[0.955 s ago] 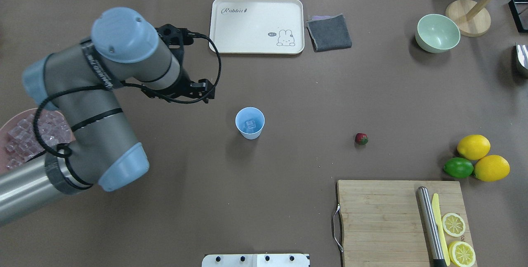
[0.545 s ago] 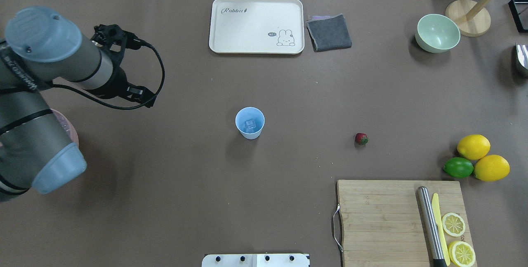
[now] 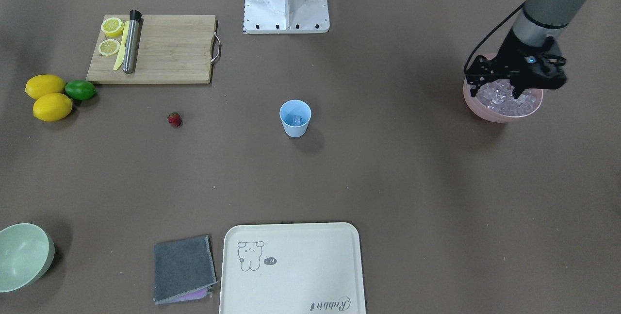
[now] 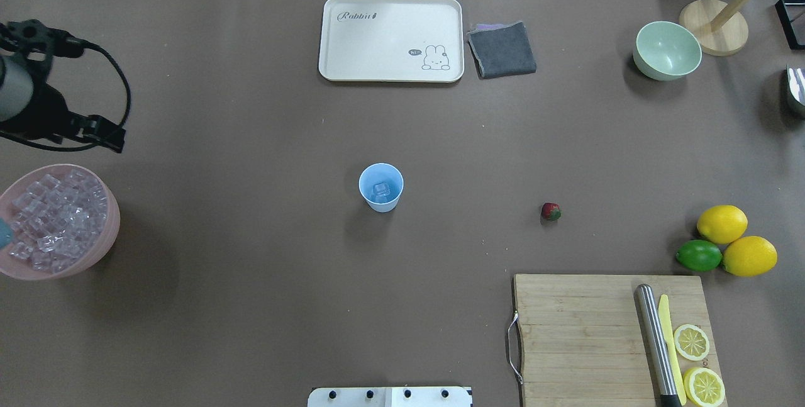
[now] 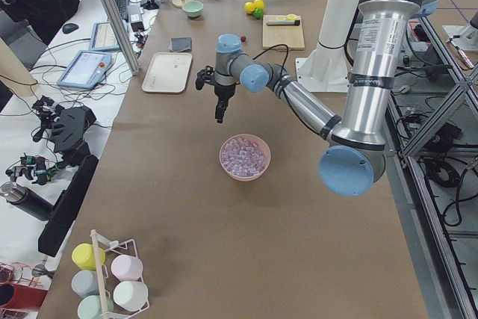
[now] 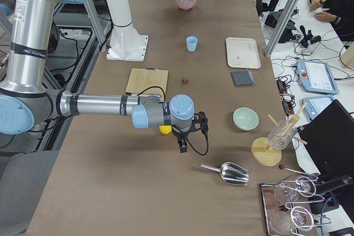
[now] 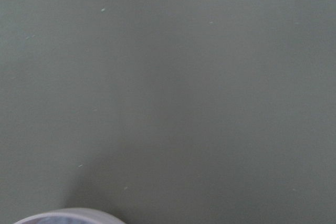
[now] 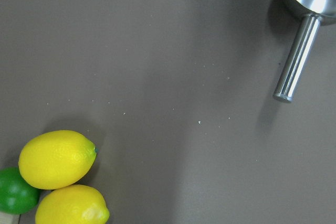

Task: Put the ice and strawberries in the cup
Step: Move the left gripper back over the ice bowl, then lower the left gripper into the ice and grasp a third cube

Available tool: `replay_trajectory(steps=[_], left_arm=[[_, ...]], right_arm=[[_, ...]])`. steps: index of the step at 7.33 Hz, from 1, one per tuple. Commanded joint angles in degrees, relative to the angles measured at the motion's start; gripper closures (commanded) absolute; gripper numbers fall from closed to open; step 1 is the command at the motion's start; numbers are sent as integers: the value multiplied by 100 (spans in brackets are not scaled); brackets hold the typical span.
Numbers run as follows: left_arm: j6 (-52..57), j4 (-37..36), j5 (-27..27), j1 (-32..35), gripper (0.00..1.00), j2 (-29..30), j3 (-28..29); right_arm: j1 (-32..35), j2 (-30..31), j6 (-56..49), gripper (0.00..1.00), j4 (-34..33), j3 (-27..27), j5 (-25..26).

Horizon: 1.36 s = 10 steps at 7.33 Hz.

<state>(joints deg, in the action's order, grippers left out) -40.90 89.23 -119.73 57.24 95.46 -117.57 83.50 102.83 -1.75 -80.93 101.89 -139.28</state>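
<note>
Ice-loading step, part done. The light blue cup stands upright mid-bench with at least one clear ice cube at its bottom. The strawberry lies on the bench to the cup's right, well apart from it, not yet moved.

The left end effector hangs raised by the far rim of the pink bowl, which is heaped with ice. Its fingers look parted, with nothing between them.

The likely next move is a descent into the bowl and a closure on one cube. This calls for a centred, gentle pinch, since the cubes are small, smooth and crowded.

Limits of view:
- The overhead view cuts the left arm off at the frame edge.
- The left wrist view shows only bare bench and a sliver of bowl rim.
- The number of cubes in the cup cannot be counted.
- The right end effector appears only in the right side view and at the top edge of the left side view, near the lemons and a metal scoop. It is open.
</note>
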Motion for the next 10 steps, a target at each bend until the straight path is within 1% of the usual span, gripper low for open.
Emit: replay_trajectory(steps=[1,2,3,4,5,6,7,8,9,10], left_arm=[[-1391,407,-769,665,3,-562,85],[-3004,1524,-754,657,3,-807,312],[-3455,2649,-719,596,3,-1149,784],[-3538,3200,-693,595,3,-1292,1093],[-3983,3249,-318,560,3,-1389,1070],[-4379,3415,-175,473,4,-1512,1044],[-4565,3530,79,316,4,-1609,1035],[-5124,3531,403,-130,5,-1618,895],[-5208,3531,441,-221,5,-1740,807],[-5522,3513,494,-387,5,-1785,684]], right_arm=[[0,0,8,0,-1,7,-12],[0,0,17,0,-1,7,-12],[0,-35,17,0,-1,7,-12],[0,-52,17,0,-1,7,-3],[0,-52,17,0,-1,50,-21],[0,-52,17,0,-1,51,-29],[0,-44,17,0,7,51,-29],[0,-44,17,0,7,59,-29],[0,-44,17,0,7,77,-38],[0,-35,17,0,-1,94,-38]])
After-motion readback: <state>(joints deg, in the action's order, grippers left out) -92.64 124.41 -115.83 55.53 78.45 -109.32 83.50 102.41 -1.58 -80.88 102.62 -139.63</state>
